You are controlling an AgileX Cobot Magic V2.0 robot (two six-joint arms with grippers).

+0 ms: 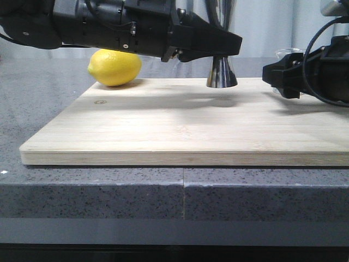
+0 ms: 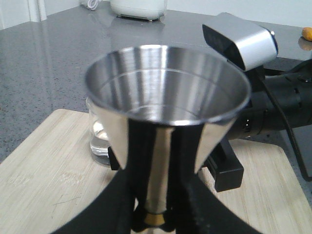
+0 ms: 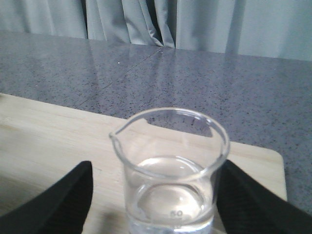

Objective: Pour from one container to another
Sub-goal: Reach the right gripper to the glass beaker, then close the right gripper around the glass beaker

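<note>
The steel jigger (image 1: pixel 222 75) is held above the wooden board (image 1: pixel 180 131) at the back middle. Its wide upper cone (image 2: pixel 165 83) fills the left wrist view, and a gold band (image 2: pixel 156 219) shows at its thin waist. My left gripper (image 2: pixel 155 214) is shut on that waist, reaching in from the left (image 1: pixel 218 54). The clear glass beaker (image 3: pixel 170 180) holds a little clear liquid and stands on the board at the back right; only its rim (image 1: pixel 289 53) shows from the front. My right gripper (image 3: pixel 156 207) is open around it, with a gap on one side.
A yellow lemon (image 1: pixel 115 67) lies at the board's back left corner, under the left arm. The board rests on a grey speckled counter (image 1: pixel 109 191). A white appliance (image 2: pixel 139 7) stands far back on the counter. The right arm (image 2: pixel 278 105) lies to the right of the jigger.
</note>
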